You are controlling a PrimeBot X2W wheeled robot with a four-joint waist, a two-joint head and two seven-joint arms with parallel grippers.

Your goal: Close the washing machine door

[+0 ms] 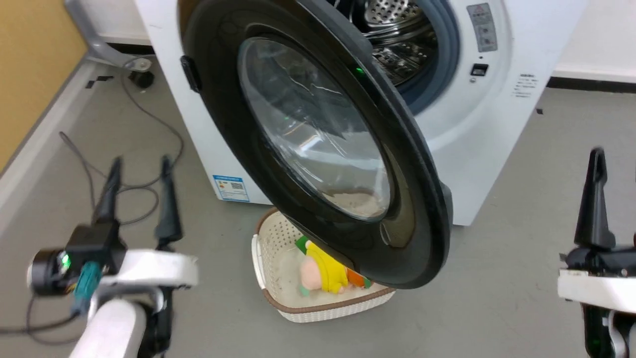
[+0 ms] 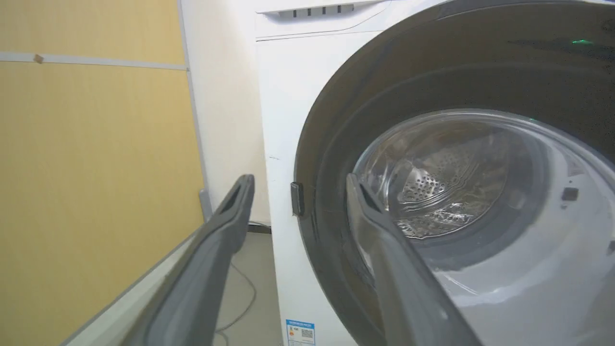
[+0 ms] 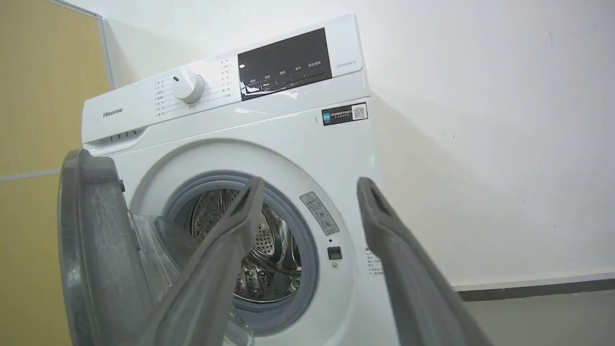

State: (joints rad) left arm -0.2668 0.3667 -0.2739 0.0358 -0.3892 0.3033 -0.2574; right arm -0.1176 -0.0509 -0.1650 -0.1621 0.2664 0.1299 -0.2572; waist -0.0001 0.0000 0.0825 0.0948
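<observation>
Fingers: left gripper [image 1: 139, 191] and right gripper [image 3: 312, 185] both splayed wide, empty.
Progress: round glossy black glass-bowled door [image 1: 308, 124] hangs open off white boxy washing machine [image 1: 477, 129]; untouched, closing remains.

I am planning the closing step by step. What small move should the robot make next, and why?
Probably ease the right gripper forward toward the black edge of the washing machine door. The door stands wide open; this gripper and the left gripper are open, touching nothing, and the right wrist view shows that edge.
</observation>
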